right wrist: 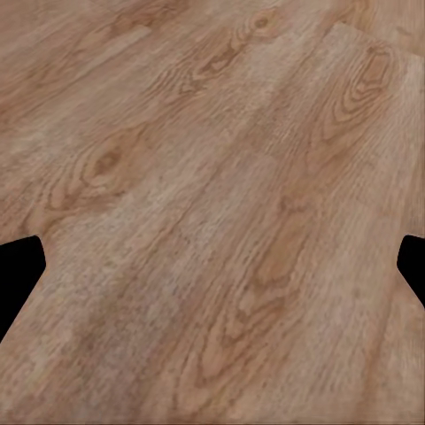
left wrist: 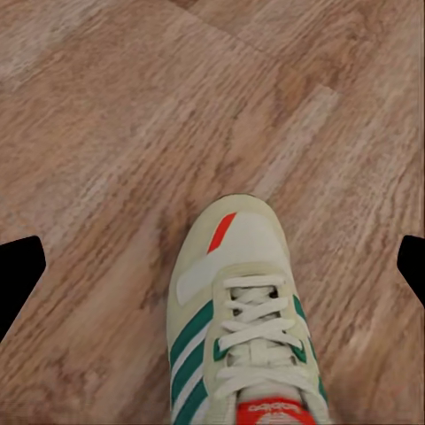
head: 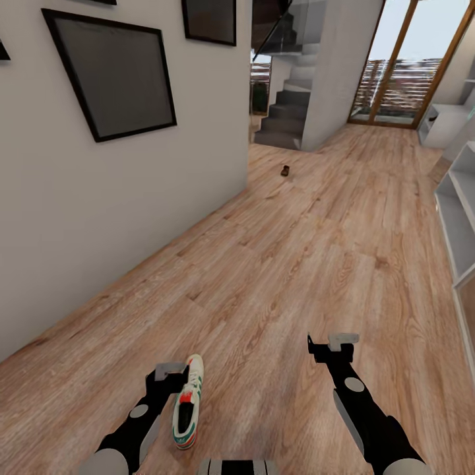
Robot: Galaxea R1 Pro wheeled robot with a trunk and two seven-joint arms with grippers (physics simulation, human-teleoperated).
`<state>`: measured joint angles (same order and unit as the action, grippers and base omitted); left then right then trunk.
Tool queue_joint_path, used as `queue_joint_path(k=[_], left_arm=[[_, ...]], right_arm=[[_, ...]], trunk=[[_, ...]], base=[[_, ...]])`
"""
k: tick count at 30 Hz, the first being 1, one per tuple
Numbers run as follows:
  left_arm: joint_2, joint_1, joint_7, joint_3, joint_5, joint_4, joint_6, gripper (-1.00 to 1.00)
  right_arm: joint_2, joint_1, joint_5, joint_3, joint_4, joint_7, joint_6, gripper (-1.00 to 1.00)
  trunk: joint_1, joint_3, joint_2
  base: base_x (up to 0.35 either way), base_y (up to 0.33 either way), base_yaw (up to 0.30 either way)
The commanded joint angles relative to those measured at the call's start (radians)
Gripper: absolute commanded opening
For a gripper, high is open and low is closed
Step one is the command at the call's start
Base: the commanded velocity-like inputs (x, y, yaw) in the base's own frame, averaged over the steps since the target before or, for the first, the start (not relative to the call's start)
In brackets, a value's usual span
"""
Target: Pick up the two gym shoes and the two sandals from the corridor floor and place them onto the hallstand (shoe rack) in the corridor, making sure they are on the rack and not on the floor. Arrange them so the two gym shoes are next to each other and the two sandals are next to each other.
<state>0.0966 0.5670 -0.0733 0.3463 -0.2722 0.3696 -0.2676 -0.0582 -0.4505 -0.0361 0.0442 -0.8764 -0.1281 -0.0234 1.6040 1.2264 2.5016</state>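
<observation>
i have one gym shoe (head: pixel 187 402) on the corridor floor (head: pixel 284 264) right by my left pincer (head: pixel 169 373), just to its inner side in the head view. through the left wrist camera the gym shoe (left wrist: pixel 243 319) sits between the spread finger tips, toe pointing away from the pincer, with wood showing on both sides of it. so the left pincer is released and not touching the shoe as far as i can judge.

my right pincer (head: pixel 333 344) hangs over bare planks, released too, with nothing between its fingers; its wrist camera gives me only corridor floor (right wrist: pixel 212 212).

far ahead of both pincers a small dark brown thing (head: pixel 285 171) lies on the floor near the stairs. it may be a sandal, but it is too small to tell.

the hallstand (head: pixel 455 218) is off beyond the right pincer, cut by the frame edge, and the shelves i can see carry no shoes. i judge the task barely begun: this first shoe is still to be gripped, and i cannot see the second gym shoe or make out the sandals.
</observation>
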Motion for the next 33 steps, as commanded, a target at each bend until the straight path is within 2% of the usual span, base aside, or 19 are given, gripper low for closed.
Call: queue_joint_path(k=[1, 2, 5, 15, 21, 23, 33], left_arm=[[0.001, 0.001, -0.013, 0.008, -0.008, 0.000, -0.003, 1.00], [0.000, 0.001, -0.055, 0.009, -0.008, 0.000, -0.002, 1.00], [-0.002, 0.002, -0.113, 0.011, -0.011, 0.000, 0.000, 1.00], [-0.002, 0.002, -0.127, 0.011, -0.012, 0.001, 0.001, 1.00], [-0.002, 0.002, -0.127, 0.011, -0.013, 0.003, 0.001, 1.00], [-0.002, 0.002, -0.126, 0.011, -0.012, 0.008, 0.001, 1.00], [-0.002, -0.001, -0.103, 0.011, -0.012, 0.003, -0.010, 1.00]], right_arm=[[-0.001, -0.001, -0.004, 0.004, 0.001, -0.008, -0.001, 1.00], [-0.002, -0.001, -0.004, 0.004, 0.001, -0.008, -0.001, 1.00], [-0.002, -0.001, -0.004, 0.005, 0.001, -0.008, -0.001, 1.00], [-0.002, -0.001, -0.002, 0.001, 0.001, -0.008, -0.001, 1.00], [-0.001, -0.001, -0.001, -0.035, 0.001, -0.008, -0.001, 1.00], [0.000, -0.001, -0.001, -0.046, 0.001, -0.008, -0.001, 1.00], [0.000, -0.001, -0.002, -0.052, 0.001, -0.008, -0.002, 1.00]], trunk=[[0.000, 0.006, 0.001], [0.001, 0.012, 0.001], [0.002, 0.028, 0.002], [0.006, 0.083, 0.004], [0.009, 0.115, 0.005], [0.009, 0.118, 0.005], [0.009, 0.121, 0.005]], base=[[0.000, 0.000, 0.000], [0.000, 0.000, 0.000], [0.000, 0.000, 0.000], [0.000, 0.000, 0.000], [0.000, 0.000, -0.083], [0.000, 0.000, -0.129], [0.000, 0.000, -0.036]])
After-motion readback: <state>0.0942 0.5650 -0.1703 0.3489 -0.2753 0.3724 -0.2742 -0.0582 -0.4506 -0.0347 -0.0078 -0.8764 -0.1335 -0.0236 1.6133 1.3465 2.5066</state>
